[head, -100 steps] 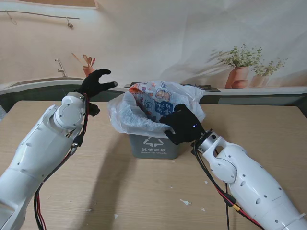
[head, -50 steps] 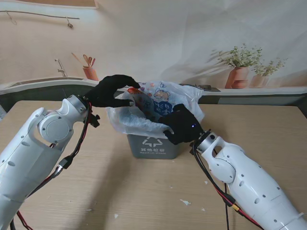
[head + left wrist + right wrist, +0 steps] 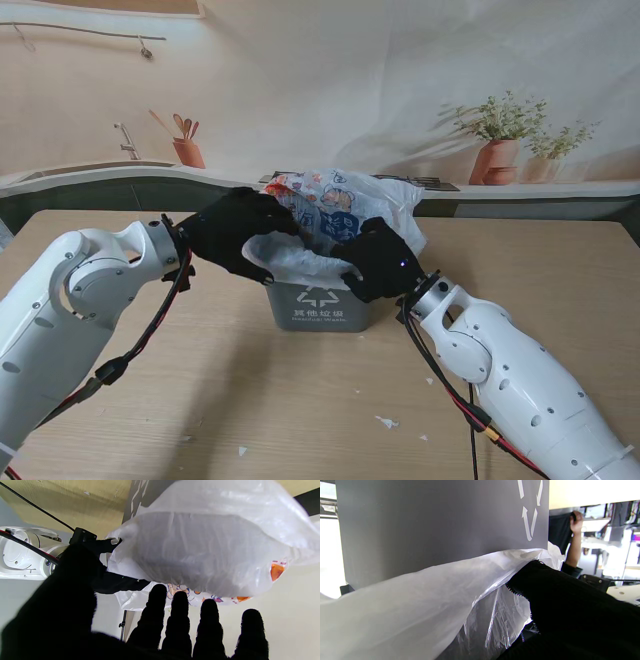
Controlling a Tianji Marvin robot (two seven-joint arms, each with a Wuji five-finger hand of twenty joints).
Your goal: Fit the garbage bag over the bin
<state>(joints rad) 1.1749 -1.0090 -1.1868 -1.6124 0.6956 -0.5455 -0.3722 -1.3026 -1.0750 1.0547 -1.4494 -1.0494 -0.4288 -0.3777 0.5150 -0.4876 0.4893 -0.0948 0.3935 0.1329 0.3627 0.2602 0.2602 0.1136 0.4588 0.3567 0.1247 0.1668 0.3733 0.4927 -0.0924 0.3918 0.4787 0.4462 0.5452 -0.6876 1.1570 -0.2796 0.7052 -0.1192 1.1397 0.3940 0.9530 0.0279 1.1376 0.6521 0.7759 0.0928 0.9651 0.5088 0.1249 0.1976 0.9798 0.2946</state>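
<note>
- Left hand (image 3: 238, 236): over the left rim of the bin, black glove, fingers (image 3: 208, 627) spread and straight in the wrist view, tips just short of the bag film. No pinch visible, nothing held.
- Right hand (image 3: 378, 260): at the near-right corner of the rim, curled onto the bag's edge. Wrist view shows glove (image 3: 565, 610) pressed against film folded over the bin wall. Clamped on the garbage bag.
- Garbage bag (image 3: 330, 215): translucent white with cartoon print, sits in the mouth of the bin, bunched up high at the far side. Near edge folded over the rim between the two hands; overhang on the near-right wall seen in the right wrist view (image 3: 420, 597).
- Bin (image 3: 320, 305): grey, white recycling arrows on the near face, upright, mid-table, between the two arms.
- Table (image 3: 300, 400): light wood, a few small white scraps on the near-right part.
- Backdrop: potted plants (image 3: 505, 135) far right, utensil pot (image 3: 187, 150) far left.
</note>
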